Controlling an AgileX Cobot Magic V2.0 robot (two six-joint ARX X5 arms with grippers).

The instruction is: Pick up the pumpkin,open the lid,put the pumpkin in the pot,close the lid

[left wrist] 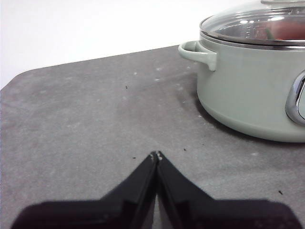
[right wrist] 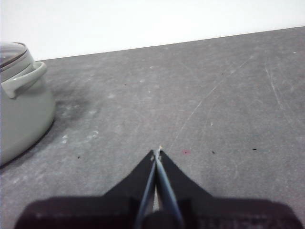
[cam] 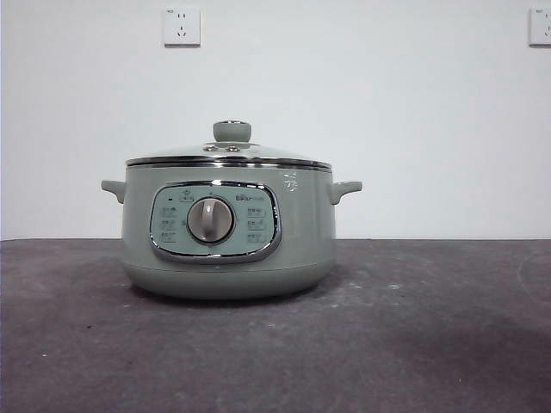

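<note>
The sage-green pot (cam: 228,258) stands on the dark table with its control panel facing the front view. The glass lid (cam: 258,156) sits shut on it, green knob (cam: 232,131) on top. In the left wrist view an orange-red shape, the pumpkin (left wrist: 286,31), shows blurred through the lid (left wrist: 238,26), inside the pot (left wrist: 248,90). My left gripper (left wrist: 156,155) is shut and empty, low over the table, apart from the pot on one side. My right gripper (right wrist: 156,152) is shut and empty on the pot's (right wrist: 21,119) other side. Neither arm shows in the front view.
The grey table (cam: 413,335) runs back to a white wall with two sockets (cam: 181,26) (cam: 541,26). The pot's side handles (left wrist: 198,52) (right wrist: 24,78) stick out toward each gripper.
</note>
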